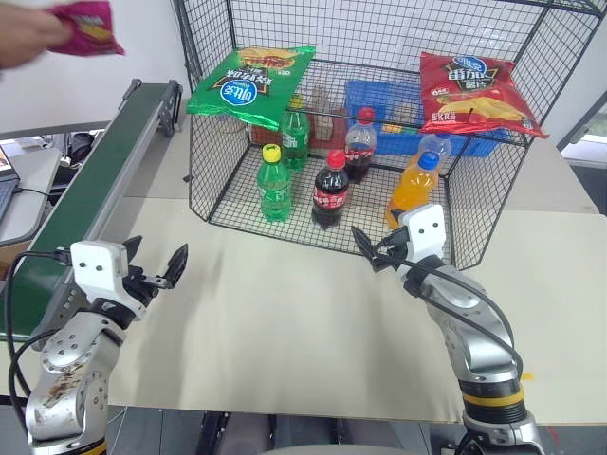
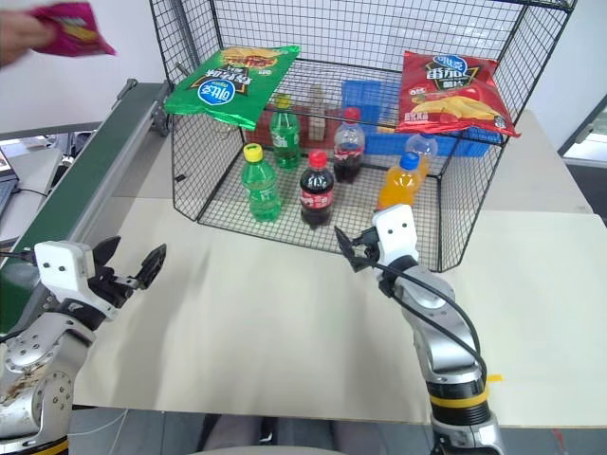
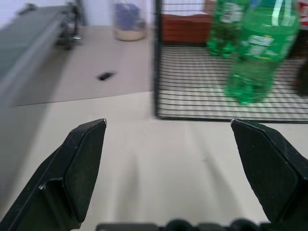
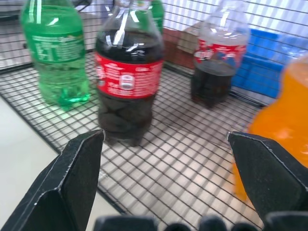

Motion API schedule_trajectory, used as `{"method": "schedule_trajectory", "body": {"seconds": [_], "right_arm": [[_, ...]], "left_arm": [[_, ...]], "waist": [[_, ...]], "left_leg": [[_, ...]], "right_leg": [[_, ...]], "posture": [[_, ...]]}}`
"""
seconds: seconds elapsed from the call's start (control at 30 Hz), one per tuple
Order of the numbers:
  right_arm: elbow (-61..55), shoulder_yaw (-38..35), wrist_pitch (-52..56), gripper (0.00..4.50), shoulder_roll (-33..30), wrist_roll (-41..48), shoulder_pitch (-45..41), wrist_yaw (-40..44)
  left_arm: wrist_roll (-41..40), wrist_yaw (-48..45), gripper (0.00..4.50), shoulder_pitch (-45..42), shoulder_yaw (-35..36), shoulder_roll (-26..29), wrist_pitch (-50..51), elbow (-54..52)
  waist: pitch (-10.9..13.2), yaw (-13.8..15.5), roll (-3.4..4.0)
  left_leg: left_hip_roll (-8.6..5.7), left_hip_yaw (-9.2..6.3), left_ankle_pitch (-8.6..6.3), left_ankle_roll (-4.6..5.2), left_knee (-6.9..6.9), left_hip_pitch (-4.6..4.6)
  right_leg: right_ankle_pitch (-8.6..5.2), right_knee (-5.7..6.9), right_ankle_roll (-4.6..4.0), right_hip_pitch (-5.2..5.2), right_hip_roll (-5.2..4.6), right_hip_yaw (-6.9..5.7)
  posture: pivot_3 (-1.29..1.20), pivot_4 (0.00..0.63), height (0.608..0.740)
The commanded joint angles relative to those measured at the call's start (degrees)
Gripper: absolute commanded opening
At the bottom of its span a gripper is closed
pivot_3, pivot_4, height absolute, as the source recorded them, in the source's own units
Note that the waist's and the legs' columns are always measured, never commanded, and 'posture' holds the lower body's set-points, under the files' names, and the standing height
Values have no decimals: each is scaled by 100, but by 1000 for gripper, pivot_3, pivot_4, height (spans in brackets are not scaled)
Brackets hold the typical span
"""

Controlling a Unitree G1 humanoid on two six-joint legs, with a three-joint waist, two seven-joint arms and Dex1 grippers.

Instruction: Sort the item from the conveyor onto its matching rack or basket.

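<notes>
A person's hand point(image 1: 24, 36) holds the pink bag point(image 1: 90, 27) above the conveyor's point(image 1: 90, 175) far end; both grippers, left point(image 1: 152, 270) and right point(image 1: 372, 248), stand wide and empty; the bag looks light, crinkly, slippery, so pinch a sealed edge gently.

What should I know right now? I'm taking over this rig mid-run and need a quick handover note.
Left gripper: jaws open, empty, over the table beside the conveyor.
Right gripper: jaws open, empty, just in front of the black wire rack, facing the bottles.
Pink chip bag: in a person's hand above the conveyor's far end, not yet on the belt.
On the rack: green chip bag on the upper shelf's left, red chip bag on the right.
Done: nothing with the pink bag yet.
Left: once it's on the belt, pick it and place it on the rack.
</notes>
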Motion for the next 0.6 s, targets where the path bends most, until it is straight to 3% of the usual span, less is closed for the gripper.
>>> {"method": "schedule_trajectory", "body": {"seconds": [0.03,0.6], "right_arm": [[-64,-2,-192,4500,27,42,-160,71],[-268,45,-32,4500,-177,220,-358,538]], "left_arm": [[-171,-80,4415,77,138,57,-99,-286],[-366,150,4415,316,497,46,-77,-325]], "waist": [[0,0,0],[0,-20,0]], "left_leg": [[0,0,0,0,0,0],[4,-1,0,0,-1,2]], "right_leg": [[0,0,0,0,0,0],[0,1,0,-1,1,2]], "posture": [[0,150,740],[0,150,740]]}}
